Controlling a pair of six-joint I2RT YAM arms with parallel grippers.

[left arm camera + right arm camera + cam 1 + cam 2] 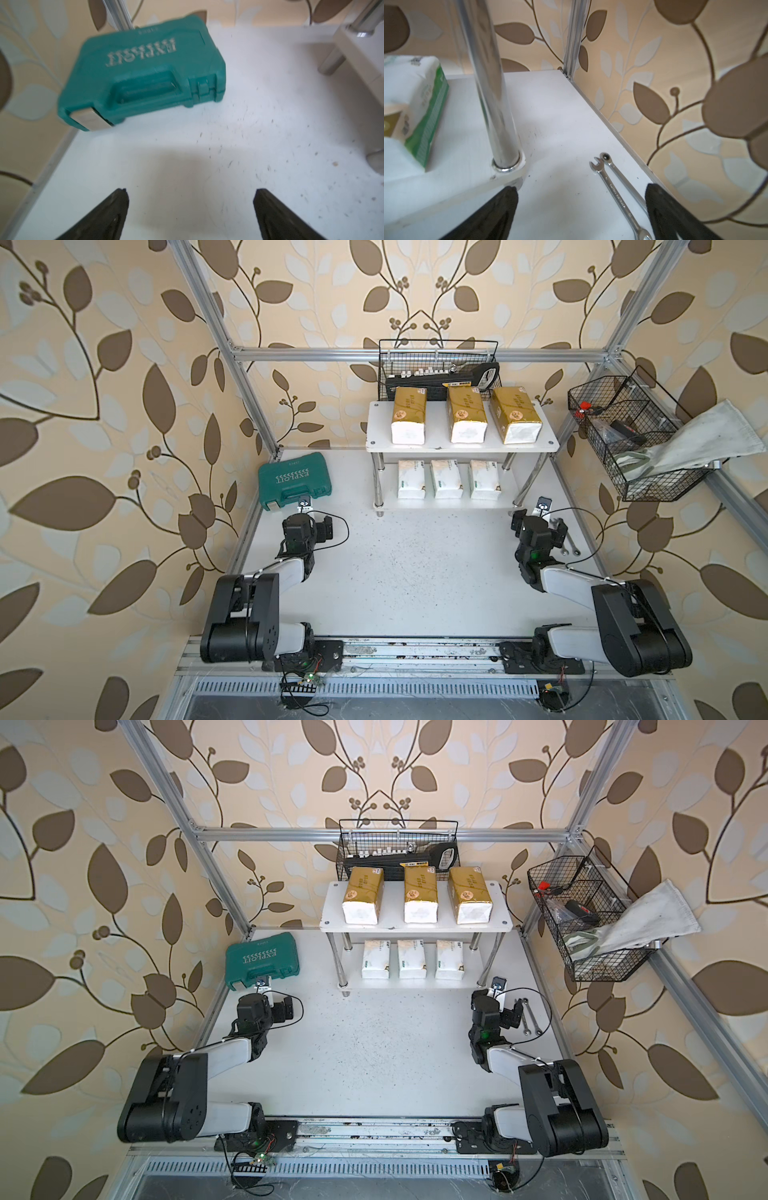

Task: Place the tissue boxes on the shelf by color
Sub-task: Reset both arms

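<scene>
Sort looks done: gold tissue boxes (pixel 461 414) on shelf (pixel 437 436) top tier, white-green tissue boxes (pixel 446 480) on btm. Left end effector (pixel 191 190) & right end effector (pixel 581 187) both wide, empty. Steer clear of shelf legs & wrenches (pixel 598 166).

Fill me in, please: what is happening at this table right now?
Nothing is being handled at the moment. The sorting looks done: the gold tissue boxes sit in a row on the top board of the shelf, and the white tissue boxes sit on its lower board. The left gripper is open and empty over the table near the teal case. The right gripper is open and empty by the shelf's front corner and two wrenches.
</scene>
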